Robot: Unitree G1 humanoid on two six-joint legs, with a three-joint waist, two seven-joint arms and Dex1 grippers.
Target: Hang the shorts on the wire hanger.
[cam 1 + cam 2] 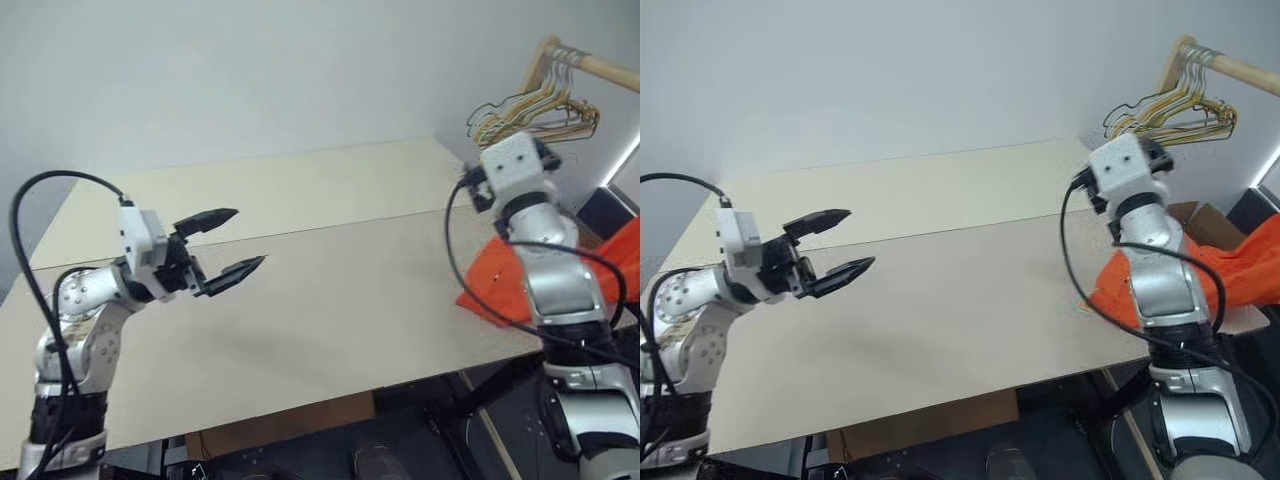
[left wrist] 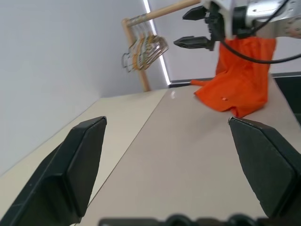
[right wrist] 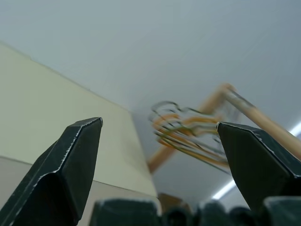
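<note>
The bright orange shorts (image 1: 492, 288) lie crumpled at the table's right edge, partly hidden behind my right forearm, and they also hang over the edge (image 2: 240, 80). The wire hanger is in view. My left gripper (image 1: 250, 236) hovers open and empty over the left part of the table, pointing toward the right, with its black fingers (image 2: 84, 160) wide apart. My right gripper (image 2: 189, 28) is raised above the shorts, open and empty. It points at the rack, and its fingers (image 3: 70, 165) frame the hangers there.
A bunch of yellowish-green wire hangers (image 1: 535, 110) hangs on a pale wooden rail (image 1: 600, 68) at the back right. The beige table (image 1: 330, 300) is made of two boards. A cardboard box (image 1: 1202, 220) stands beyond the right edge.
</note>
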